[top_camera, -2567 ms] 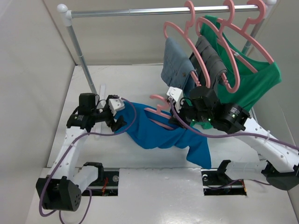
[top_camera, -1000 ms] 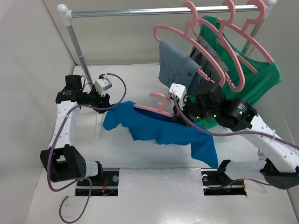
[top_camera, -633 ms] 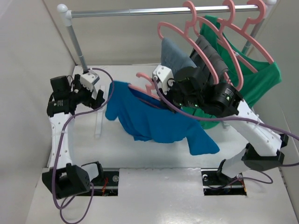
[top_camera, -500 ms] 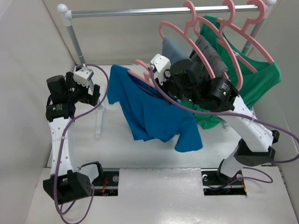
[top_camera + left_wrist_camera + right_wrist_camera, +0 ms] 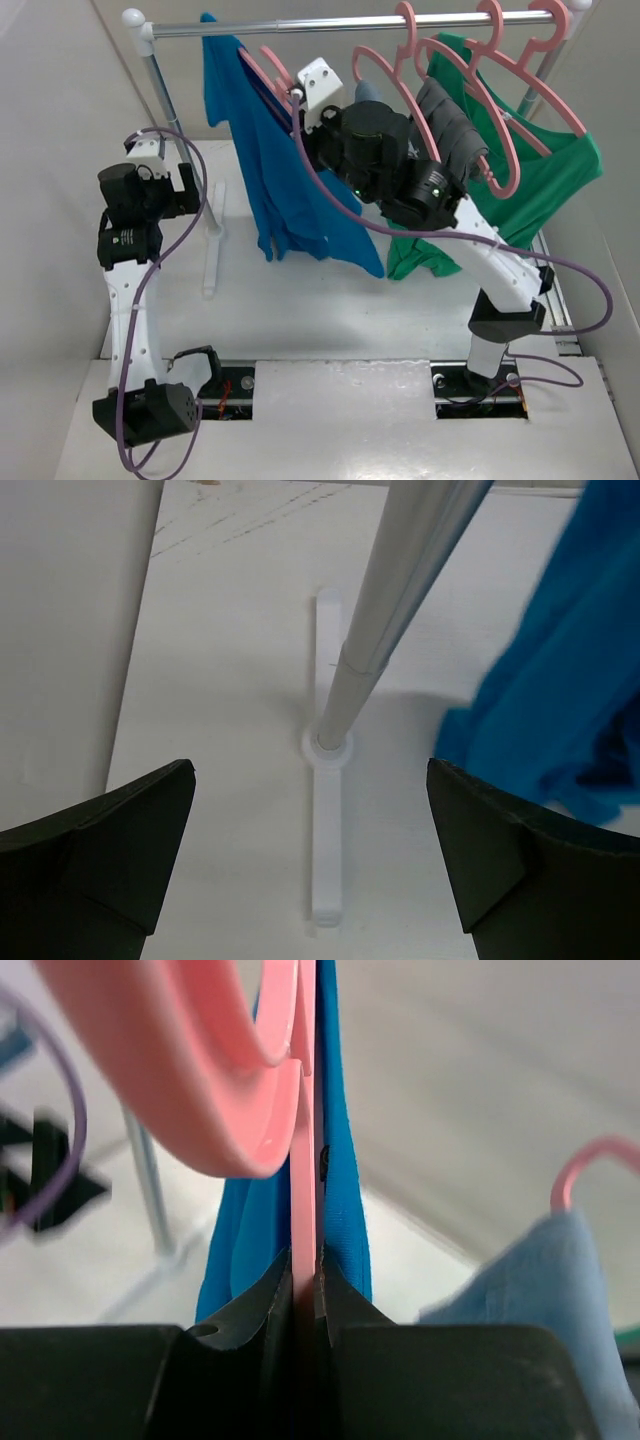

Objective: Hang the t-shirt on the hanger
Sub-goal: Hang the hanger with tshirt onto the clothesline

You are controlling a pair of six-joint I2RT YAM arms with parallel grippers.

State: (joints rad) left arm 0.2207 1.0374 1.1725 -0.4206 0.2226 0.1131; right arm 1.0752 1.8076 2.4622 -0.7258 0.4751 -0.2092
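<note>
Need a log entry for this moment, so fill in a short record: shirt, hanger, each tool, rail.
t-shirt: draped over the hanger, blue cloth on both sides, hanging free
hanger: held up edge-on, hook close to the rail but apparently under it
right tool: shut on the hanger
left tool: open, empty, facing the rack post
rail: carries a green shirt and grey garments

Bright, even light with soft shadows; the right wrist view blurs close up.
</note>
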